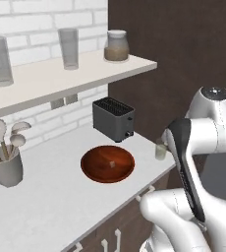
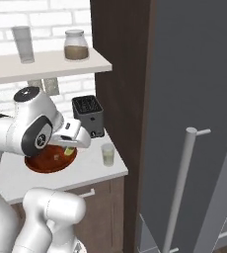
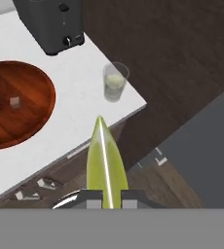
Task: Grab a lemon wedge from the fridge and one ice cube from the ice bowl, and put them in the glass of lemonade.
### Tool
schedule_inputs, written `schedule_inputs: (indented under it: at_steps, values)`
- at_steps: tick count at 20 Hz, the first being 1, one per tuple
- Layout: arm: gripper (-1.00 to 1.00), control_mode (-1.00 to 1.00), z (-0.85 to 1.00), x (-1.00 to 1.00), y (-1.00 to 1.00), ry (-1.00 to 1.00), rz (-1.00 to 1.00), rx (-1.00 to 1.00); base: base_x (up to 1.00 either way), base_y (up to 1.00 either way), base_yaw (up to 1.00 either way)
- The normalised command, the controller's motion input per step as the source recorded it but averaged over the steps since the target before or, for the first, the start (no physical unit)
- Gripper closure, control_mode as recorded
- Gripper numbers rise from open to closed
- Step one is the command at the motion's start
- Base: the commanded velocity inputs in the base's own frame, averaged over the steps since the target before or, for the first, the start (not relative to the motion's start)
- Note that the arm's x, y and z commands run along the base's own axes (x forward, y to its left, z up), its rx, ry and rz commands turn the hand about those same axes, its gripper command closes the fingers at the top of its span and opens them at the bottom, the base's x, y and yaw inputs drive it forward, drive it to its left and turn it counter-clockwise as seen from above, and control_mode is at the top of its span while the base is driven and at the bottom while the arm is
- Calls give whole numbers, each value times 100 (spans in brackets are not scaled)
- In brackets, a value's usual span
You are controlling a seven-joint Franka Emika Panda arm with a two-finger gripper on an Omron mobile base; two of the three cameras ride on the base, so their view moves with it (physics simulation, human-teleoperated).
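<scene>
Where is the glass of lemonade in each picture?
Left base view: the glass peeks out at the counter's right edge, right of the bowl, partly behind the arm.
Right base view: glass at the counter's right end, in front of the toaster.
Hand view: glass near the top middle, by the counter corner.
Shared landmark: the toaster stands just behind it.
</scene>
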Motion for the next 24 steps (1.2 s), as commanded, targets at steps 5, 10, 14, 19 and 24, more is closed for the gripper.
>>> schedule_inputs:
  at_steps: [5, 10, 14, 19, 24]
  values:
    - [100, -100, -45, 100, -8, 0, -12, 0, 0, 0, 0]
    - [100, -100, -5, 79, -30, 0, -7, 9, 0, 0, 0]
    - [100, -100, 0, 35, -28, 2, -1, 11, 0, 0, 0]
    - [100, -100, -5, 10, -7, 6, 0, 1, 0, 0, 0]
    - [100, -100, -2, 40, 3, 25, -1, -5, 0, 0, 0]
